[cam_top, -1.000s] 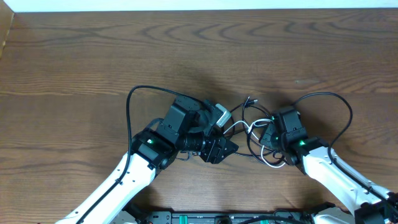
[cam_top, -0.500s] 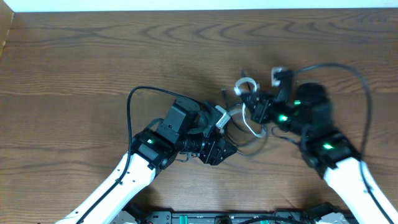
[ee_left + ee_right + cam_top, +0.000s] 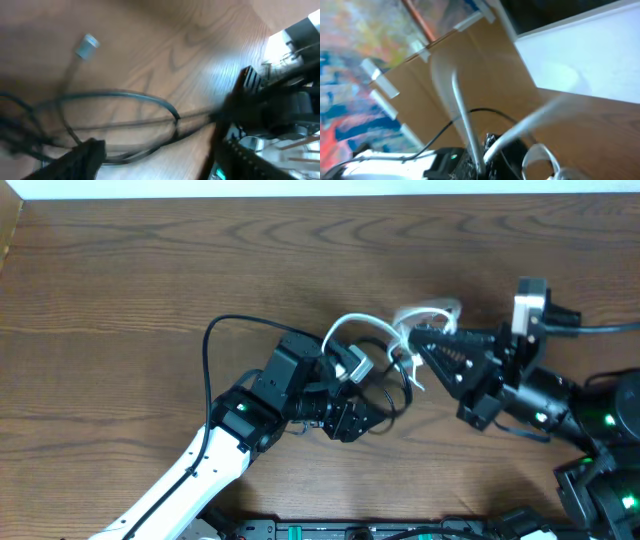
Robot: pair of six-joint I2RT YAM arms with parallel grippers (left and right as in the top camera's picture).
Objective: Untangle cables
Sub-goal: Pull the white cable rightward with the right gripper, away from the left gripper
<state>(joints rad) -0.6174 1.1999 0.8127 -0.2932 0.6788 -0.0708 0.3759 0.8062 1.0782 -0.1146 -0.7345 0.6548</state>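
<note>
Over the wooden worktop (image 3: pixel 150 270) my right pincer (image 3: pixel 418 345), clamped on the white cable (image 3: pixel 345 325), has hauled it toward twelve o'clock while my left pincer (image 3: pixel 362 418) parts, loosening the tangle.

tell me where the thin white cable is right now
Overhead, the thin white cable arcs mid-table from the left hand to the right hand, which pinches it.

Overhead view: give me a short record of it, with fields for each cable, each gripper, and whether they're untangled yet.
white cable: arcs from beside the left gripper to the right gripper
black cable: loose loops hanging in the air at the left gripper
left gripper: open, at the black loops
right gripper: shut on the white cable
untangled: no, the cables still cross beside the left gripper
</note>
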